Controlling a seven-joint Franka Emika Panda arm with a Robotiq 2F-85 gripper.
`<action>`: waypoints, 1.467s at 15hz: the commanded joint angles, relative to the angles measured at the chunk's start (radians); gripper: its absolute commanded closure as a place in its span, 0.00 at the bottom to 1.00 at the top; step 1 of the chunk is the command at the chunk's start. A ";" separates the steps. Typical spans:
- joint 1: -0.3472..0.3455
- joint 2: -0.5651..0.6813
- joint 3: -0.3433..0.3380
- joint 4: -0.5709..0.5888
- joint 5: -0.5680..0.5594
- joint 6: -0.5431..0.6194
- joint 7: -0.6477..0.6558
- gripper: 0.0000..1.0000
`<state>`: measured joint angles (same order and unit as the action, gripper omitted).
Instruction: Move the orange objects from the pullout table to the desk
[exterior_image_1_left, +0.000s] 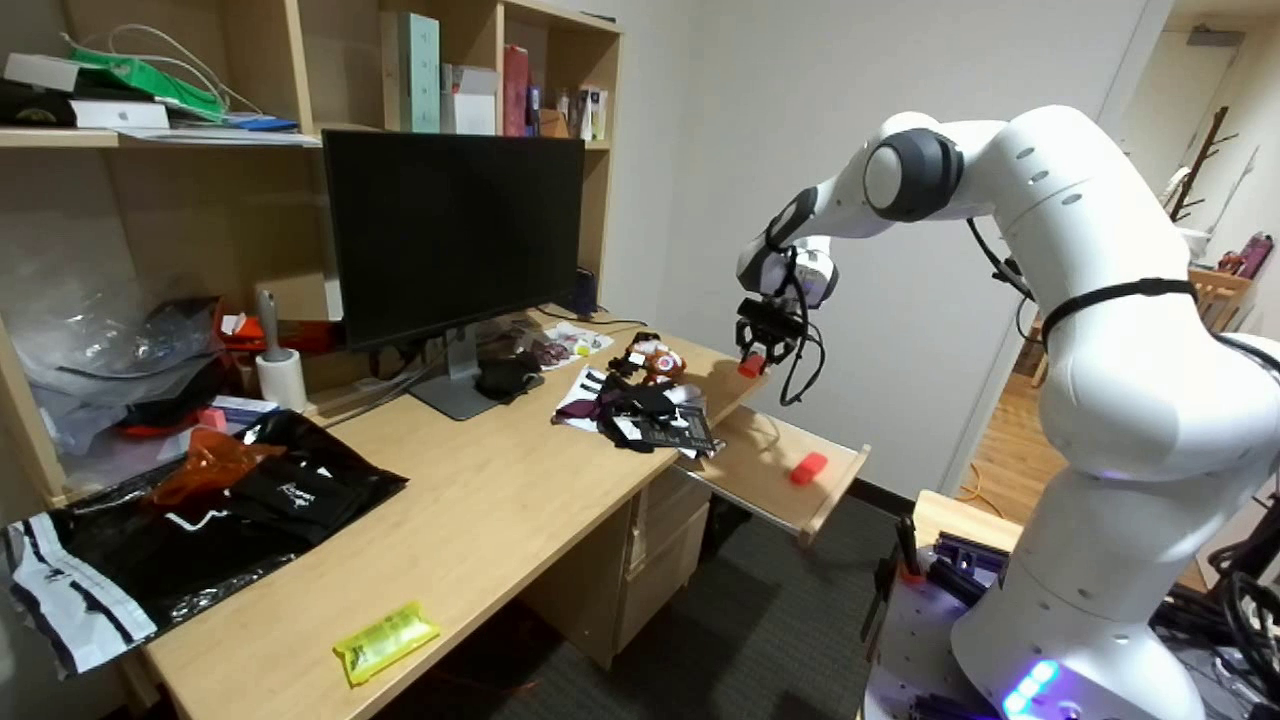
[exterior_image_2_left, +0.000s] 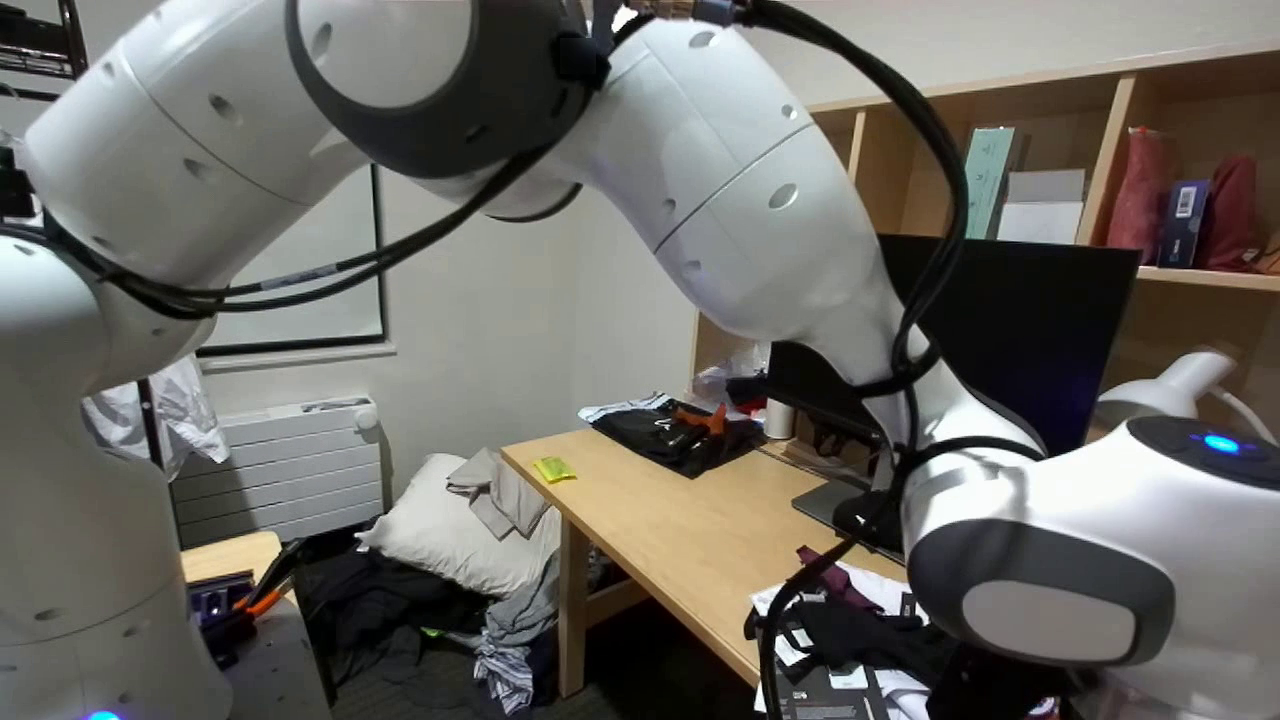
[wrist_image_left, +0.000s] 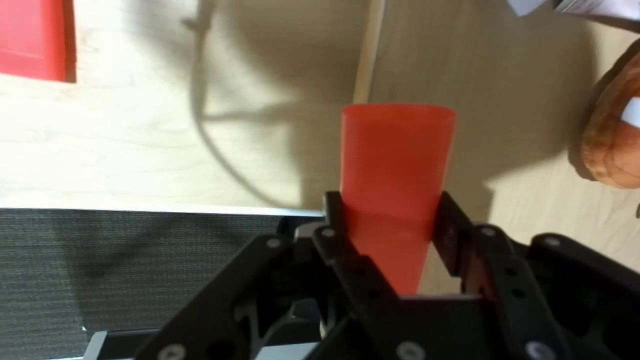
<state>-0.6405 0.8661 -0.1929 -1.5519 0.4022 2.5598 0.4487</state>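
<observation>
By the gripper (wrist_image_left: 389, 206), an orange piece (wrist_image_left: 397, 160) is being clamped aloft near the desk (exterior_image_1_left: 480, 500). In the wrist view and an exterior view, a second orange piece (exterior_image_1_left: 808, 468) is being borne by the pullout table (exterior_image_1_left: 750, 478). A monitor (exterior_image_1_left: 455, 240) is being supported by the desk; a pillow (exterior_image_2_left: 465, 530) is being shown only in an exterior view.

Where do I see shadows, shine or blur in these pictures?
In the wrist view, dark shadows, one thin and cord-like, cross the pullout table, and the gripper looks softer than the carpet; in an exterior view, the black bag shows crinkled glints and the base lights glare bluish-white; in an exterior view, a blue light glows on the arm.
</observation>
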 joint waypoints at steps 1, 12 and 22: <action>0.091 0.039 -0.074 0.084 -0.011 -0.100 0.140 0.79; 0.137 0.237 -0.137 0.272 -0.090 -0.146 0.166 0.79; 0.103 0.308 -0.130 0.367 -0.077 -0.148 0.186 0.79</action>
<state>-0.5140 1.1390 -0.3307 -1.2525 0.3216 2.4330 0.6121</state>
